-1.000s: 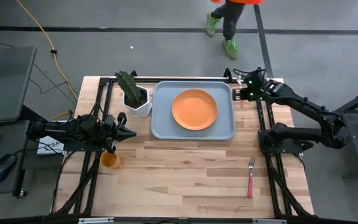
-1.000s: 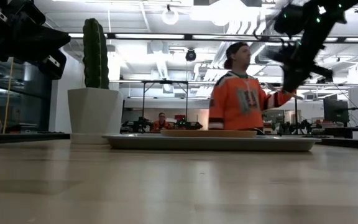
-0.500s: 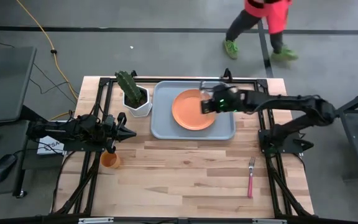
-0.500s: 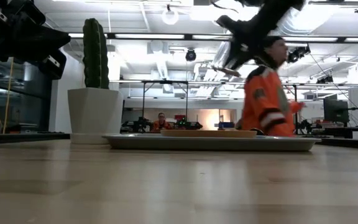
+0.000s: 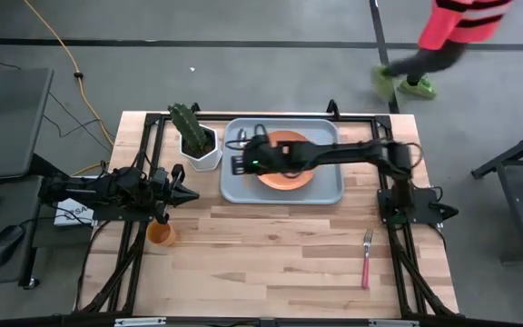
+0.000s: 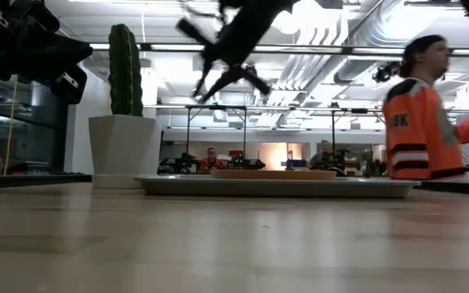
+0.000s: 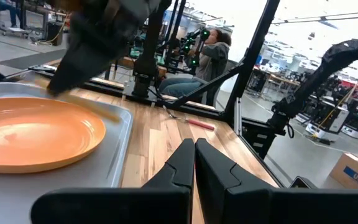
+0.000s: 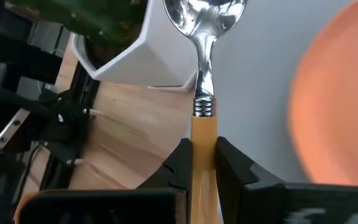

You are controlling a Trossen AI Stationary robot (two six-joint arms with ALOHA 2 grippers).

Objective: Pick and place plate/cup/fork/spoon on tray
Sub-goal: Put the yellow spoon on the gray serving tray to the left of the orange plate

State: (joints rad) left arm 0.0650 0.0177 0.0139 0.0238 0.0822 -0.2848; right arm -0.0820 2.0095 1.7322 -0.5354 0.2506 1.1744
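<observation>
The orange plate (image 5: 284,173) lies in the pale blue-grey tray (image 5: 330,186) at the table's far middle. My right gripper (image 5: 243,164) reaches over the tray's left part, high above it in the low view (image 6: 228,49), shut on the spoon (image 8: 202,74). The small orange cup (image 5: 160,234) stands on the table at the left. My left gripper (image 5: 189,193) hovers shut and empty just beyond the cup; it also shows in the left wrist view (image 7: 194,149). The pink-handled fork (image 5: 366,259) lies flat at the near right. My right gripper pinches the spoon's orange-yellow handle (image 8: 202,134) between its two fingers (image 8: 180,158), a short way behind the metal neck. The spoon lies along the fingers and sticks out past their ends, with its silver bowl (image 8: 204,15) foremost. It is lifted clear above the tray.
A white pot with a green cactus (image 5: 196,138) stands right beside the tray's left edge, close to my right gripper. Black frame rails run along the table's left and right sides. A person in orange (image 6: 418,114) walks beyond the table's far edge.
My right gripper has swept from the table's far right corner toward the left edge, over the plate, carrying the spoon. It is now above the tray's left part. The person behind the table has walked to the right.
</observation>
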